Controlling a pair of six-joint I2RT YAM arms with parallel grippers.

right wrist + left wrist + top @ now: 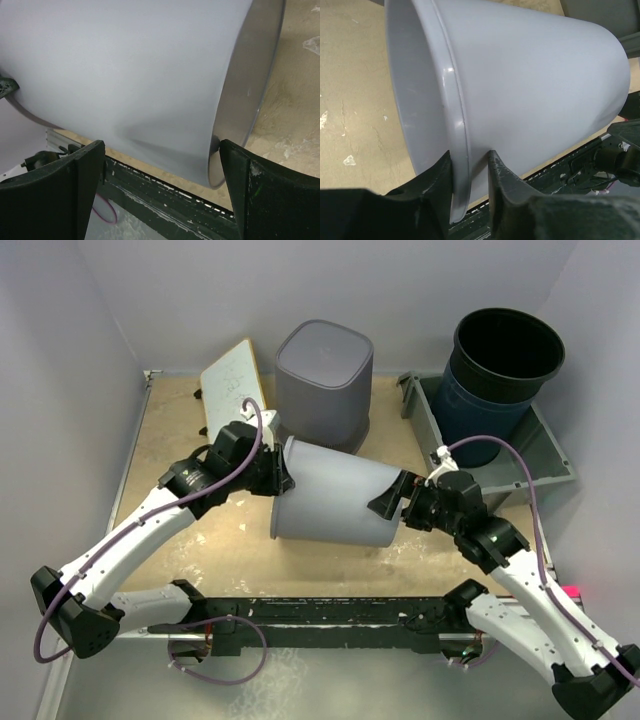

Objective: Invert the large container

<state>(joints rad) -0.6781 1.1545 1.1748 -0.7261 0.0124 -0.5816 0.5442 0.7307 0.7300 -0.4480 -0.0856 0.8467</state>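
Tabletop: several standing bins, one tipped bin in left claw's pinch, right claw wide.

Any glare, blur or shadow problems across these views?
Top external: even soft light, sharp, no glare. Left wrist: small glint on the rim of the large container; left gripper dark, slightly soft. Right wrist: soft shadow low on the container's wall; right gripper nearly black.

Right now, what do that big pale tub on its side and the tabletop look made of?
Large container: likely moulded plastic, pale grey, smooth with a soft sheen; light glints along its rim. Tabletop: probably wood or fibreboard, matte tan, with white scuffs; the exact material is unclear.
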